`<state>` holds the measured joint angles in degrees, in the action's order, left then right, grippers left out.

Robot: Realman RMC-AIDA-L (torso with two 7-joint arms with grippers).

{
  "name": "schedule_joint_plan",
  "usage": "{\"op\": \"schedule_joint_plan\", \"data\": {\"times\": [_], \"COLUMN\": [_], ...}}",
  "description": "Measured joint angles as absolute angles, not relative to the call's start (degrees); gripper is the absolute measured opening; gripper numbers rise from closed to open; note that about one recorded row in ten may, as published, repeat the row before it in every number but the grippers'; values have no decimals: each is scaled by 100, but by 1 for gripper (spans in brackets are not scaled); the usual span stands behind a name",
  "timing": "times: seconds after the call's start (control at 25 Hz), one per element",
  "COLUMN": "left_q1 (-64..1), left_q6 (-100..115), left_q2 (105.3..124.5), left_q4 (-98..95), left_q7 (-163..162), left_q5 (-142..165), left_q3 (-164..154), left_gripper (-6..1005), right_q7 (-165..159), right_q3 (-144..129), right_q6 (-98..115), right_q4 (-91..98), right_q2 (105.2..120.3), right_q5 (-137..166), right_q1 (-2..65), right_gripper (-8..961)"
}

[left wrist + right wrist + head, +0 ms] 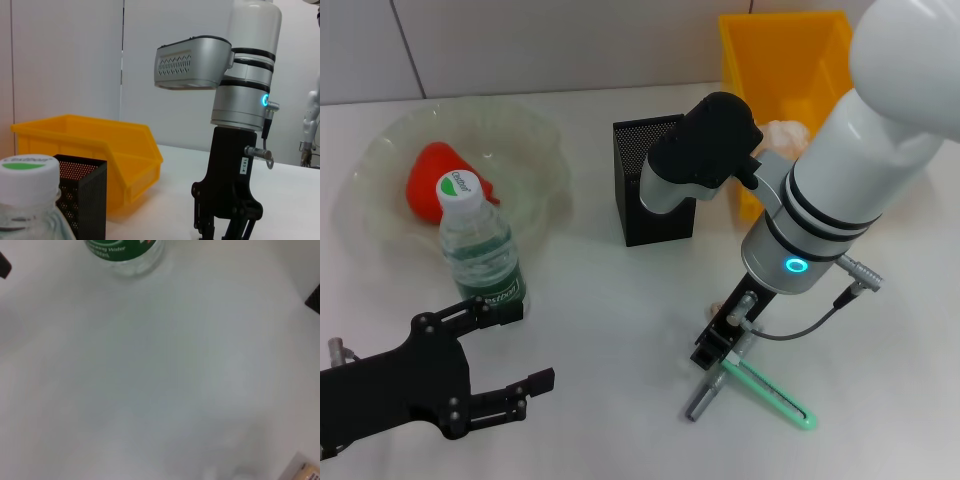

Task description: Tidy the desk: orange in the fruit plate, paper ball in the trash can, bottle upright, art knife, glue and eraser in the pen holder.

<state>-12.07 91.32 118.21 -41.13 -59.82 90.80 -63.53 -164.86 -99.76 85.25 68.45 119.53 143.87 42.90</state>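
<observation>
A: On the white counter [610,300], right of centre, the right gripper [720,340] points down over two things: a green art knife [770,392] and a grey stick, likely the glue [705,397]. Fingers state? Cannot tell, the arm blocks them.

B: Left gripper [515,350]?

A: Near left, low over the counter, fingers [535,381] spread, holding nothing. The bottle [480,250] stands upright just beyond it, cap on.

B: Orange?

A: The orange [430,180] lies in the fruit plate [535,135], far left, right behind the bottle.

B: Holder and bin?

A: The pen holder [638,185] sits at centre, far side. The trash can [780,60] is far right, with something pale inside, maybe the paper ball [785,133], partly hidden by the arm.

B: Eraser?

A: A beige corner at the edge of the right wrist view, probably the eraser [306,471].
</observation>
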Motion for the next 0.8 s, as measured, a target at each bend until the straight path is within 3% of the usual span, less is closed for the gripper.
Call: {"op": "schedule_joint_plan", "data": {"times": [0.8], "left_q1": [-1211], "left_q6": [9132], "left_q2": [11812], "left_q4": [-4127], "left_q7": [-6003], "left_q5": [9079], "left_q3": [-6351], "left_gripper": [813], "right_q7": [-16358], "right_q3": [-9975], "right_q6": [8484], "right_q4": [6685], "right_q2": [11958], "right_q5": [14382], "right_q1": [4305], "right_gripper": [302]}}
